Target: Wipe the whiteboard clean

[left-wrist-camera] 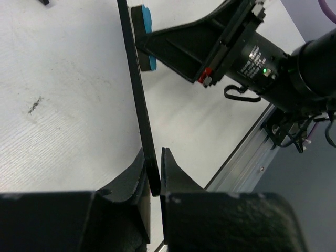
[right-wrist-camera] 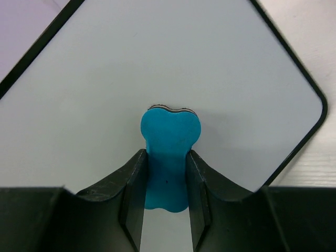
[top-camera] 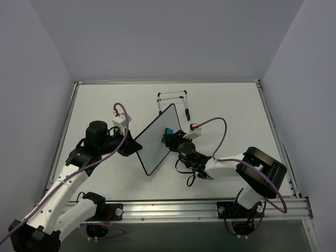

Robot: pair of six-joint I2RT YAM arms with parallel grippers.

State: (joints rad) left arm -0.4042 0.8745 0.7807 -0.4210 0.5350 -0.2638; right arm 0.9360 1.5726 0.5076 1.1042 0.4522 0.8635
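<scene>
Whiteboard [top-camera: 157, 139] raised on edge over the middle of the table [top-camera: 231, 105], in front of a wire stand [top-camera: 172, 95]. Left gripper [left-wrist-camera: 153, 153]: jaws nearly closed, pinching the board's thin black frame at the edge nearest the left arm. Right gripper [right-wrist-camera: 165, 155]: jaws clamped on a blue eraser [right-wrist-camera: 169, 134], whose far end meets the board's white face.
</scene>
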